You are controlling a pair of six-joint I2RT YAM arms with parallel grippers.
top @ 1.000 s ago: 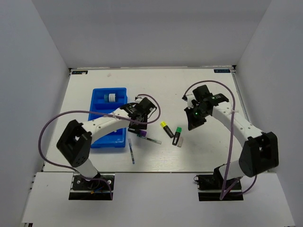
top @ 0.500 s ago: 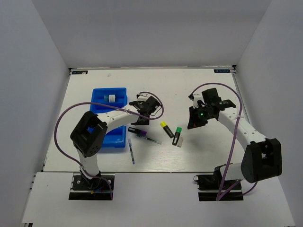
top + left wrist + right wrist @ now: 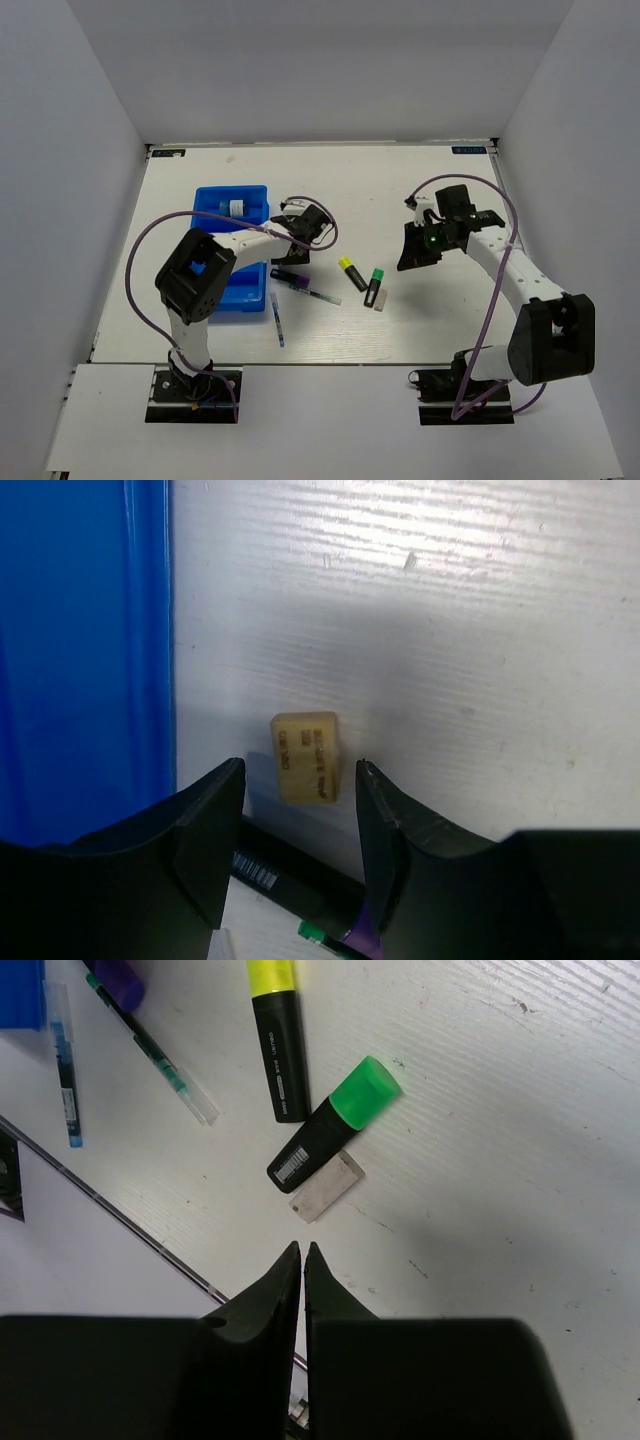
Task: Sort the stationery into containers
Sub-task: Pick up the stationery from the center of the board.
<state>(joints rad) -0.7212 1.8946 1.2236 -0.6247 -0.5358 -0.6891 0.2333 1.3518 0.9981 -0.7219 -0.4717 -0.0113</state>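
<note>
My left gripper (image 3: 296,243) is open and empty, low over the table just right of the blue tray (image 3: 215,285). In the left wrist view a small tan eraser (image 3: 306,756) lies just ahead of the open gripper (image 3: 300,780), apart from both fingers; the purple-tipped marker (image 3: 300,885) lies under them. My right gripper (image 3: 303,1250) is shut and empty, hovering right of the yellow-capped highlighter (image 3: 351,272), green-capped highlighter (image 3: 375,286) and pale eraser (image 3: 381,301). The blue-white pot (image 3: 236,207) sits in the tray's far compartment.
Two thin pens lie near the tray's front right: one (image 3: 320,296) beside the purple-tipped marker (image 3: 290,280), one (image 3: 277,320) nearer the table's front edge. The tray wall (image 3: 80,650) is close on the left gripper's left. White walls enclose the table.
The left arm's elbow has swung right toward the tray and its gripper has shifted slightly farther back. The right gripper has barely moved. No object has moved.
</note>
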